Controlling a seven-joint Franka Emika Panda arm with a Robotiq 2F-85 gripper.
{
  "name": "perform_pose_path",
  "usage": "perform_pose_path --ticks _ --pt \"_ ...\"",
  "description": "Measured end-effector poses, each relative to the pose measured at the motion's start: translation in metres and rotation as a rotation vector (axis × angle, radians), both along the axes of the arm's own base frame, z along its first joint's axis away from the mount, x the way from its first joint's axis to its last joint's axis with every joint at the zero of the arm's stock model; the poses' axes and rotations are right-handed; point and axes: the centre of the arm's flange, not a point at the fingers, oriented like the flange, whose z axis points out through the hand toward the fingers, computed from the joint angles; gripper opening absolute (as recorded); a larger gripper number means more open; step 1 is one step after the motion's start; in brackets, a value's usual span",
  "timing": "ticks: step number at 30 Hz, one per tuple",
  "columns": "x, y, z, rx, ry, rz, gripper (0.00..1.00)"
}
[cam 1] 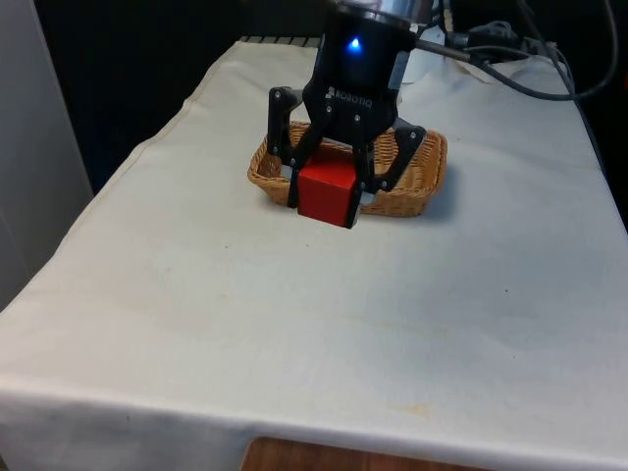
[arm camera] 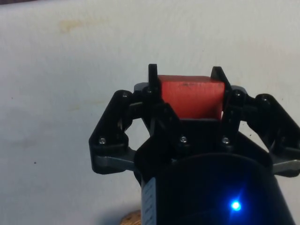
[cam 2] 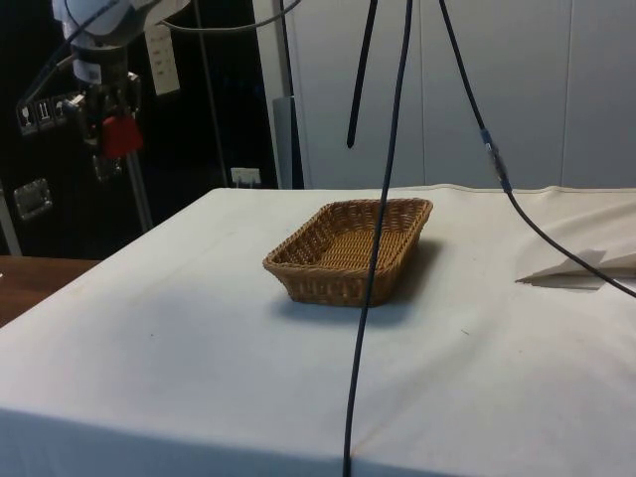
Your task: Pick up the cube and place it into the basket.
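the fingers (cam 1: 327, 201) pinch the red cube (cam 1: 327, 193), held high above the cloth, short of the wicker basket (cam 2: 350, 250).

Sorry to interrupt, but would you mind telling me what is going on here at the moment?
The robot's claw is shut on a red cube and holds it up in the air. In the side view the cube hangs high above the table's edge, well off to one side of the wicker basket, which stands on the white cloth with nothing in it. So the cube has been picked up but is not yet in the basket.
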Motion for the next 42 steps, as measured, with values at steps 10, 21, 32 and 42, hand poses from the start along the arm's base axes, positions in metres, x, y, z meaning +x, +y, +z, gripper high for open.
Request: perform_pose_path --ticks 10,21,32,42 --pt "-0.002 0.001 -0.008 -0.001 0.027 0.023 0.03" --pt "-0.004 0.009 -0.047 0.001 0.060 0.027 0.03" --pt "-0.008 0.013 -0.064 0.004 0.088 0.028 0.03" --pt "-0.008 0.013 -0.063 0.003 0.091 0.030 0.03"
